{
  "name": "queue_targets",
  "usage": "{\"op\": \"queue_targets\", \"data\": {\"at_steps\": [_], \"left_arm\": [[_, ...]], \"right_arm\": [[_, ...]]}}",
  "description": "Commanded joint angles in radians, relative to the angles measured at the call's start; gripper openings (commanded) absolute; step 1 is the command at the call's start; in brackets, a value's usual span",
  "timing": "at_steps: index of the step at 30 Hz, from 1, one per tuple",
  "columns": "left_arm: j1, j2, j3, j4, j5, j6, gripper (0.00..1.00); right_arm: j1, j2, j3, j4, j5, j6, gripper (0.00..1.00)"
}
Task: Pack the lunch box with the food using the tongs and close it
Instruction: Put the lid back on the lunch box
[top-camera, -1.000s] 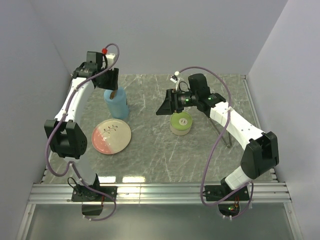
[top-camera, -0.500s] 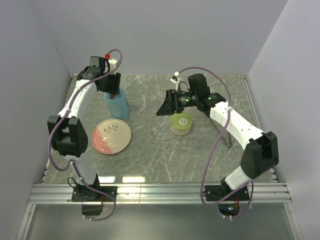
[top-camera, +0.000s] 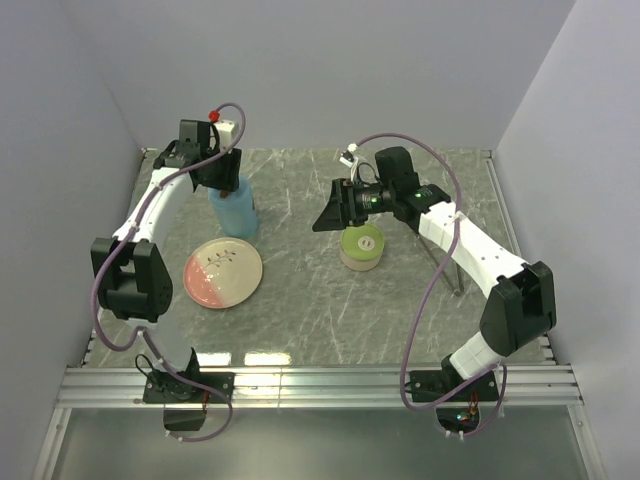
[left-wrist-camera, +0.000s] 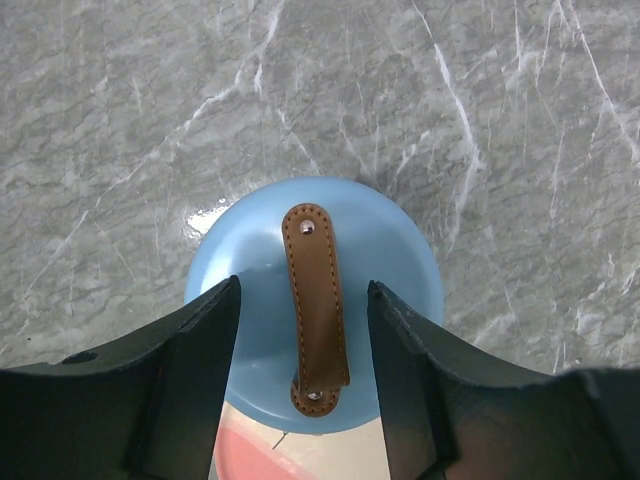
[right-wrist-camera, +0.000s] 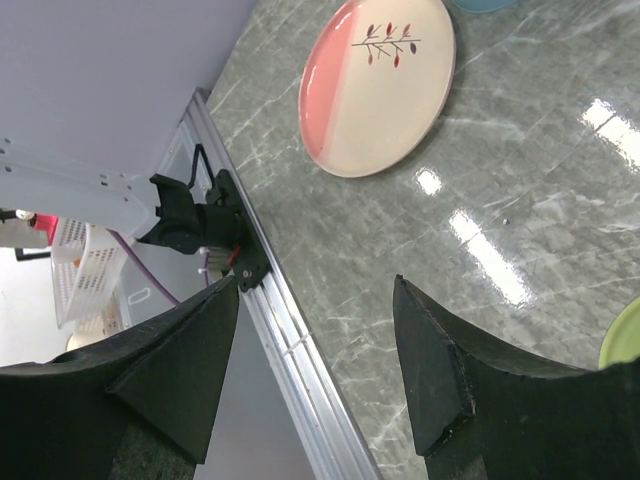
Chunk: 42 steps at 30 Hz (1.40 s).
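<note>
The lunch box (top-camera: 233, 212) is a blue cylinder whose lid (left-wrist-camera: 390, 260) carries a brown leather handle (left-wrist-camera: 312, 290). My left gripper (left-wrist-camera: 303, 285) hangs straight above it, open, one finger on each side of the handle without touching it. In the top view this left gripper (top-camera: 224, 180) covers the box's top. My right gripper (top-camera: 326, 215) hovers open and empty over the table, left of a green-lidded round tub (top-camera: 361, 245). The thin silver tongs (top-camera: 452, 280) lie partly under the right forearm. No food shows in any view.
A pink-and-cream plate (top-camera: 223, 273) with a small printed twig lies in front of the lunch box, seen also in the right wrist view as the plate (right-wrist-camera: 380, 80). The table's metal rail (right-wrist-camera: 290, 340) runs along the near edge. Grey walls close in left, back and right.
My left wrist has come down a little above the blue lunch box, and its jaws stand slightly wider. The right arm has not moved.
</note>
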Motion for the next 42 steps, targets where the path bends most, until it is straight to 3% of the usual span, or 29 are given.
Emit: {"op": "queue_targets", "data": {"at_steps": [1,11,31,34,42], "left_arm": [[-0.006,0.04,-0.095,-0.225,-0.049,0.047,0.6],[-0.006,-0.012,-0.246,-0.131,-0.012,0.021,0.59],[-0.002,-0.027,-0.371,-0.053,0.011,-0.005,0.56],[0.002,-0.035,-0.35,-0.061,0.015,0.001,0.56],[0.009,-0.059,-0.061,-0.137,0.028,-0.007,0.56]], "right_arm": [[-0.006,0.012,0.056,-0.003,-0.011,-0.019,0.7],[-0.006,0.023,0.077,-0.031,-0.008,-0.036,0.7],[-0.014,0.044,0.096,-0.06,-0.01,-0.051,0.7],[-0.014,0.047,0.1,-0.058,-0.011,-0.047,0.7],[-0.014,0.053,0.11,-0.057,-0.018,-0.037,0.71]]}}
